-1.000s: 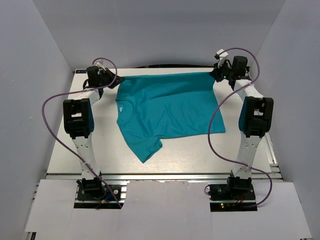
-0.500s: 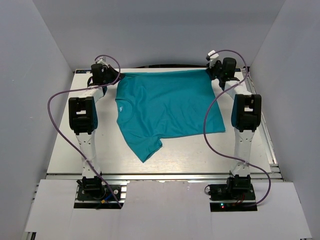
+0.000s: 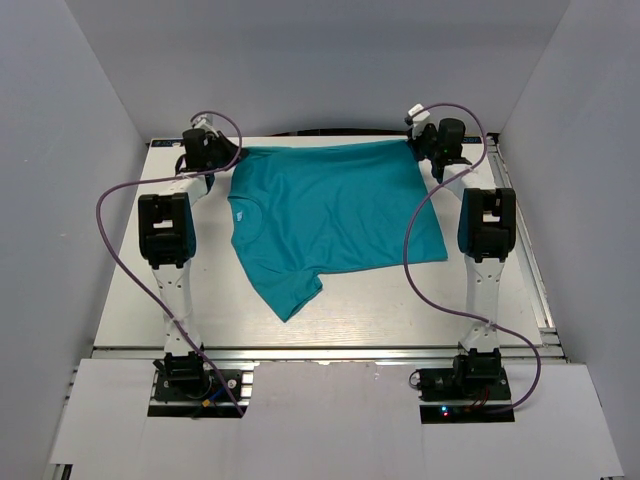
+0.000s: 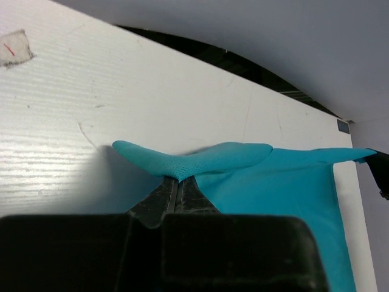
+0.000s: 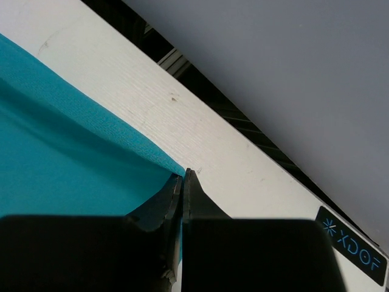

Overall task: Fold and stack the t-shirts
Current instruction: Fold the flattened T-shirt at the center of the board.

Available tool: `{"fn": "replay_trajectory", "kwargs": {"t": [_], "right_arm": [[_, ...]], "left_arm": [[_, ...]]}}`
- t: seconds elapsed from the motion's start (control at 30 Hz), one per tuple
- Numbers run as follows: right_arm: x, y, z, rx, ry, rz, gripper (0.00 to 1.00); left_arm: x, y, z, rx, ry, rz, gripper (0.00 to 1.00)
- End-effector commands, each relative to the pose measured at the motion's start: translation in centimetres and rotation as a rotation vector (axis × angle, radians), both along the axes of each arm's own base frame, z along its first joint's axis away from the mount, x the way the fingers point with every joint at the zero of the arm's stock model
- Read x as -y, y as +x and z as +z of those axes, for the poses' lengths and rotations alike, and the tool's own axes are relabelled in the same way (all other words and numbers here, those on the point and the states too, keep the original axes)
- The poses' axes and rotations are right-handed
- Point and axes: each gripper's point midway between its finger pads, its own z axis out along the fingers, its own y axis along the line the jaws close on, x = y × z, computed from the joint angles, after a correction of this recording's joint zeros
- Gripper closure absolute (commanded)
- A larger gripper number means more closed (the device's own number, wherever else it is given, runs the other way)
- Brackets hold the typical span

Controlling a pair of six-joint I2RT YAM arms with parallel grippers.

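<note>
Over the last second the right hand (image 3: 422,150) had drawn inward toward the left hand (image 3: 222,160), slackening the far edge a little. This looked like straightening, with no fold begun. Both hands were pinched shut on the far corners of the t-shirt (image 3: 330,215). It lay spread on the tabletop (image 3: 400,310), long axis crosswise, neck leftward, hem rightward.

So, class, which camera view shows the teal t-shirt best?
The top external view: the whole t-shirt shows, spread out, both far corners held. The left wrist view shows the bunched corner in the left gripper and only part of the rest; the right wrist view only an edge at the right gripper.
</note>
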Motion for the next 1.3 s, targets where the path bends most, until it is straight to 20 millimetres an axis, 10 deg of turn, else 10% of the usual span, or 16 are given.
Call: {"fn": "replay_trajectory", "kwargs": {"t": [0.0,1.27], "right_arm": [[-0.1,-0.2,3.0,0.081,-0.007,0.041,1.0],[0.3,-2.3,1.5,-0.009,-0.015,0.044,1.0]], "left_arm": [[0.2,-1.0,2.7,0.054,0.017,-0.041,1.0],[2.5,-8.6,3.2,0.054,0.101,-0.189,1.0]]}}
